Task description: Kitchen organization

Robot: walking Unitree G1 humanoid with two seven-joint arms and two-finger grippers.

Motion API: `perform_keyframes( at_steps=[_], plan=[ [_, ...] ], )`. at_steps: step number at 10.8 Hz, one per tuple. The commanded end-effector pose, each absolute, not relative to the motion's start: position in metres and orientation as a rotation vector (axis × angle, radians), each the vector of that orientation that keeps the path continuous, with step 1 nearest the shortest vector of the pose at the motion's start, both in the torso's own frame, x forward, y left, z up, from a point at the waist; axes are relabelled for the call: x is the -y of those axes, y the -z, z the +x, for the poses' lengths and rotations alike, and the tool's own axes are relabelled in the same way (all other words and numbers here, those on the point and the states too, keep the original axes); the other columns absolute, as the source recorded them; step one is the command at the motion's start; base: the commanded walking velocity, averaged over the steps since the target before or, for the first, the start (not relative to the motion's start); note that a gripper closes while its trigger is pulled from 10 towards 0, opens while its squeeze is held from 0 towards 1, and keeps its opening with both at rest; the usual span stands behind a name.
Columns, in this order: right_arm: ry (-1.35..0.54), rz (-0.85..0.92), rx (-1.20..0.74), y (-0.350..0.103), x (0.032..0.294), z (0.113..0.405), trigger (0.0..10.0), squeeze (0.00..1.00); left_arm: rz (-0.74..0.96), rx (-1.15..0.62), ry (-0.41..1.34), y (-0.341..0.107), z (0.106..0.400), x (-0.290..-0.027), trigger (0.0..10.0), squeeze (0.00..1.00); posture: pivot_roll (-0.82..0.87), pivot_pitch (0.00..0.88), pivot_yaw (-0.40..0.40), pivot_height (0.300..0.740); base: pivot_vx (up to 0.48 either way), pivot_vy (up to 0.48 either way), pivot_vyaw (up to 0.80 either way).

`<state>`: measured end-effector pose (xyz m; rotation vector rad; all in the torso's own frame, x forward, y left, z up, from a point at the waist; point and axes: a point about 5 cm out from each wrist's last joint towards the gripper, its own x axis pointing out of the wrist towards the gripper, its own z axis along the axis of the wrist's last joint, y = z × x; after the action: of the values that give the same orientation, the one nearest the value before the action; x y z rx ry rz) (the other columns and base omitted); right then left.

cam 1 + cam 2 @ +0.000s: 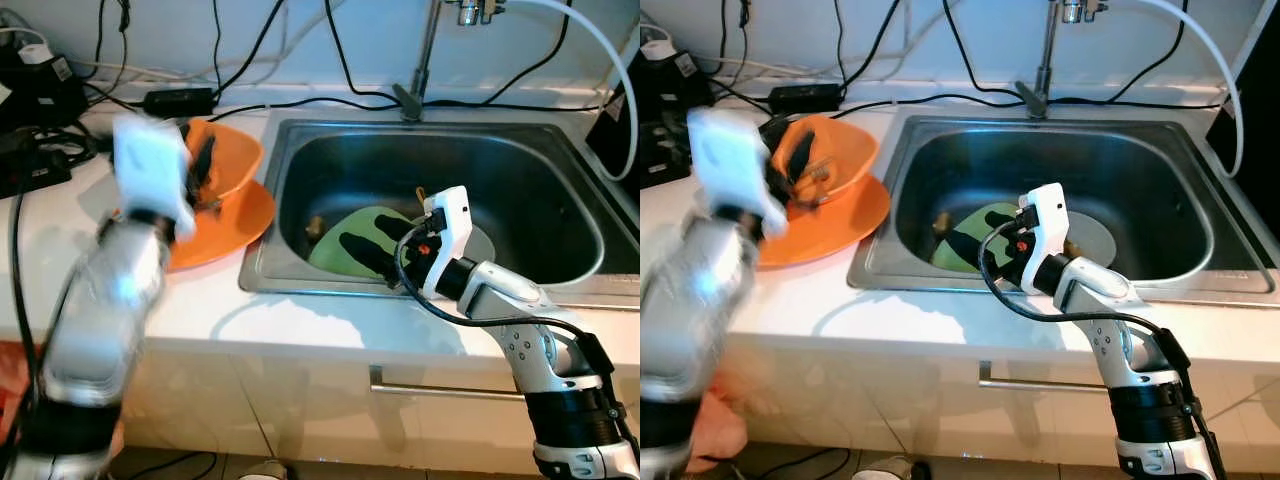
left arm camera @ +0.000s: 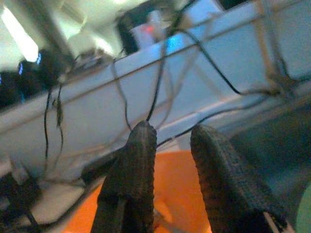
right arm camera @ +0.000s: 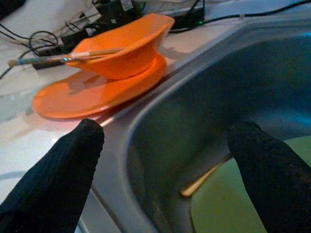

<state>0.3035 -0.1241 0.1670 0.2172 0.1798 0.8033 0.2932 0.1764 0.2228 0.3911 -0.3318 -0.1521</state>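
Note:
An orange bowl (image 1: 232, 158) sits on an orange plate (image 1: 248, 218) on the white counter, left of the sink (image 1: 560, 170). Chopsticks (image 3: 63, 57) rest across the bowl. My left gripper (image 1: 200, 170) is blurred and hovers at the bowl's near rim; in the left wrist view its fingers (image 2: 138, 160) stand slightly apart with nothing between them. A green plate (image 1: 345, 240) lies flat on the sink floor. My right gripper (image 1: 368, 255) hangs open just above it, fingers spread wide and empty. A gold-coloured utensil (image 3: 204, 180) lies at the green plate's edge.
A faucet (image 1: 425, 60) rises behind the sink. Black cables and a power adapter (image 1: 180, 100) run along the back of the counter, with dark devices (image 1: 35, 90) at the far left. A drawer handle (image 1: 440, 388) sits below the counter's front edge.

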Motion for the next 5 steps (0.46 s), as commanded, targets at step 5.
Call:
perform_keyframes(
  at_steps=[5],
  plan=[
    [-0.8, 0.204, -0.161, -0.17, 0.125, 0.304, 10.0, 0.0, 0.654, 0.385, 0.211, -0.178, 0.284, -0.182, 10.0, 1.0, 0.16, 0.011, 0.056, 0.74, 0.0, 0.0, 0.0]
  ],
)
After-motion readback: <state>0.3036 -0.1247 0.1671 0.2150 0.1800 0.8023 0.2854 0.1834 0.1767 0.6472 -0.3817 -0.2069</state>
